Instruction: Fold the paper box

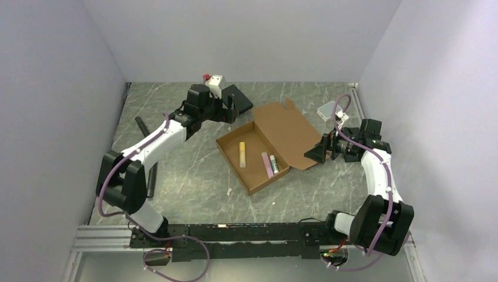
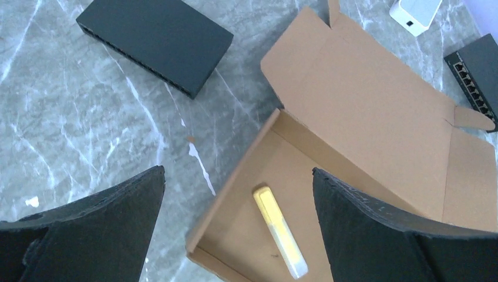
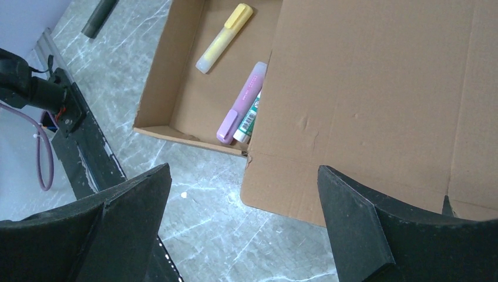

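The brown paper box (image 1: 252, 167) sits mid-table as a shallow open tray, its lid (image 1: 288, 126) lying flat toward the back right. A yellow marker (image 1: 241, 154), a purple marker (image 1: 267, 164) and a green-white pen (image 1: 274, 163) lie in the tray. My left gripper (image 1: 230, 110) is open and empty above the tray's back-left corner (image 2: 238, 172). My right gripper (image 1: 317, 151) is open and empty at the lid's near right edge; in the right wrist view (image 3: 244, 169) it hangs over the lid's corner (image 3: 282, 194), not touching it.
A flat black slab (image 1: 239, 97) lies behind the left gripper and shows in the left wrist view (image 2: 155, 44). A small whitish container (image 1: 327, 111) stands at the back right. A black device with ports (image 2: 478, 70) lies beside the lid. Dark rods (image 1: 151, 179) lie at the left.
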Robot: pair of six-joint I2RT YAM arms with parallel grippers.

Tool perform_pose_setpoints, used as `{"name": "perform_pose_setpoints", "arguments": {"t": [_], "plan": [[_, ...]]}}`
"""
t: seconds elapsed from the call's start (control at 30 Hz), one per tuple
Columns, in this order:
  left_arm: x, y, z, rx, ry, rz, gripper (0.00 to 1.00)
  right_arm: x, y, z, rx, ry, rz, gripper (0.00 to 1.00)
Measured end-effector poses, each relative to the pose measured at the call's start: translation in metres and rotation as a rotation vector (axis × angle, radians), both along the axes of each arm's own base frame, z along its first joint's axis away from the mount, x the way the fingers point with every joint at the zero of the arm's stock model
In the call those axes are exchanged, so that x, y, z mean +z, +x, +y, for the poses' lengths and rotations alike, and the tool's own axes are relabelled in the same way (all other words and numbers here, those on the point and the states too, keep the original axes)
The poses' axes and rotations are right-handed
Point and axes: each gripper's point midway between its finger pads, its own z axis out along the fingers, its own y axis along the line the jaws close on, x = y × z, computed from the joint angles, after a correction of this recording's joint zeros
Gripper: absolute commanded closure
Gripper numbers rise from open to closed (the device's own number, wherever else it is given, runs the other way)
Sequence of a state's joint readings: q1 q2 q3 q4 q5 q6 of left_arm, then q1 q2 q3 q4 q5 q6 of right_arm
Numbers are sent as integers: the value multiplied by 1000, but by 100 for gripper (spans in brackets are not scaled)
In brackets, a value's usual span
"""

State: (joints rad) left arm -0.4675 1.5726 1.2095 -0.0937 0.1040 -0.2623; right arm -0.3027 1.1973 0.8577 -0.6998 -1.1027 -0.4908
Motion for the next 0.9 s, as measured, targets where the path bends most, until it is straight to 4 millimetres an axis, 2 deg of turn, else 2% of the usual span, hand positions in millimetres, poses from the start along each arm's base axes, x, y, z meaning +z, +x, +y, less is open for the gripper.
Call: {"name": "perform_pose_setpoints", "arguments": {"t": [0.13,0.4,0.63,0.77,0.9], "plan": [[-7,17,-1,-29,25,20,1,2,0,-1,-5,6,-4,0],[-39,25,0,-95,158,58,0,8,3,-10,-83,87,-32,0],[-41,30,9,-92,195,41,1,-13,0,-21,-238,288,139,1],[-41,34,18,-76,175,57,1,-15,9,-28,-298,303,168,4],[-47,42,33,-47,156,84,1,-27,18,-41,-440,281,223,8]]}}
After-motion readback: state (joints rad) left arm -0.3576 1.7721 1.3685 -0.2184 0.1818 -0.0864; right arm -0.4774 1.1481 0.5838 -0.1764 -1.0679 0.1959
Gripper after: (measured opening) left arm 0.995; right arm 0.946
